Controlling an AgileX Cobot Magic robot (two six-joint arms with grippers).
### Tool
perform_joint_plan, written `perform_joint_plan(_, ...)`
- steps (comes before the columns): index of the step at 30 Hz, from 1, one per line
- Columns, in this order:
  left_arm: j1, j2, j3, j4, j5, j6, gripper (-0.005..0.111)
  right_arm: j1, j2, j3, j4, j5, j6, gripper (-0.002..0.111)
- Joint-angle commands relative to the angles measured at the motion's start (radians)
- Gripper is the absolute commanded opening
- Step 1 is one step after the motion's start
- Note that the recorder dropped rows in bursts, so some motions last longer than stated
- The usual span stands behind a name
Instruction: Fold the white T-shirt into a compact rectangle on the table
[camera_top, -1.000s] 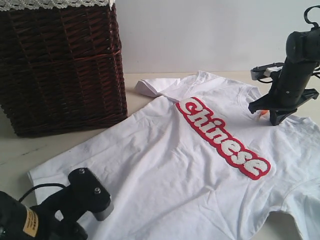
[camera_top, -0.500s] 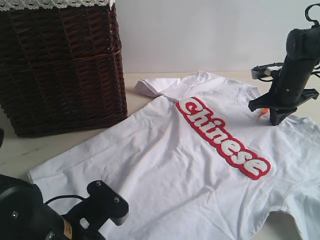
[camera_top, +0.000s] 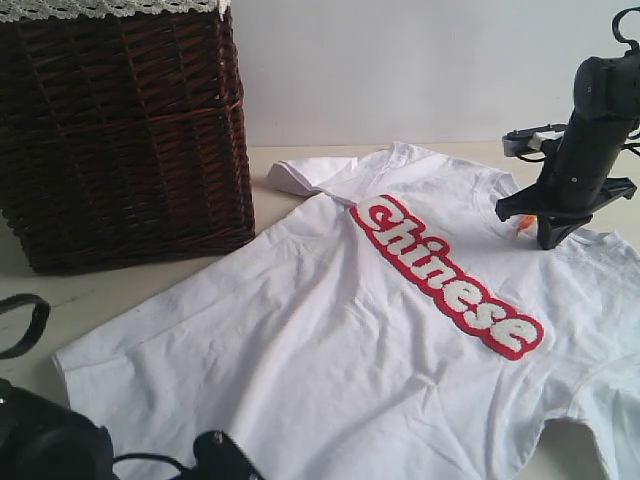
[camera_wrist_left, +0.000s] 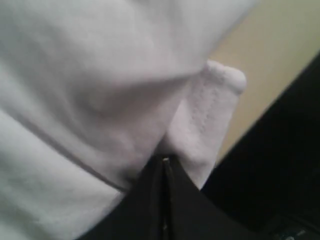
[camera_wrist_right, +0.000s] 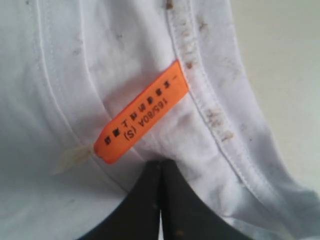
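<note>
- white T-shirt (camera_top: 330, 340) spread flat on table (camera_top: 120, 285), mid-frame
- R gripper (camera_top: 549, 238) upper right, clenched on collar by orange tag (camera_wrist_right: 142, 112)
- L gripper (camera_wrist_left: 164, 161) clenched on shirt cloth

I record a white short-sleeved cotton T-shirt (camera_top: 330, 340) lying front up and spread nearly flat on the wide, pale cream wood-grain table (camera_top: 100, 290). It is set diagonally, with the neck toward the far right. Red-outlined fuzzy white lettering (camera_top: 445, 275) reading "chinese" crosses the chest. One sleeve (camera_top: 305, 172) is folded over at the far side. A small orange tag (camera_wrist_right: 142, 112), printed "165/80A (S)", sits inside the collar (camera_wrist_right: 215, 85), whose stitching carries brownish specks. Light wrinkles mark the body.
</note>
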Motion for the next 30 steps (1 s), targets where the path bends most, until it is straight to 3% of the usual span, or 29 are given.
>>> perform_joint_plan(1,-0.072,0.019,0.036,-0.002,0.069,-0.005,0.000,-0.004,0.035,-0.002,0.007,-0.046,-0.009,0.000)
perform_joint_plan(11,-0.059,-0.117,0.043,0.034,0.105,-0.013,0.000,-0.004,0.054,-0.021,0.020,-0.037,-0.009,0.000)
perform_joint_plan(17,0.024,-0.237,0.043,0.227,0.090,-0.196,0.000,-0.004,0.054,-0.065,0.076,0.011,-0.047,0.000)
perform_joint_plan(22,0.072,-0.296,0.043,0.310,-0.059,-0.307,0.000,-0.004,0.045,-0.092,0.130,0.010,-0.077,0.000)
perform_joint_plan(26,0.133,-0.243,0.043,0.385,-0.158,-0.352,0.000,-0.004,0.015,-0.092,0.131,0.004,-0.077,0.000)
perform_joint_plan(30,0.240,-0.135,0.043,0.436,-0.114,-0.363,0.000,-0.004,-0.022,-0.092,0.131,0.008,-0.077,0.000)
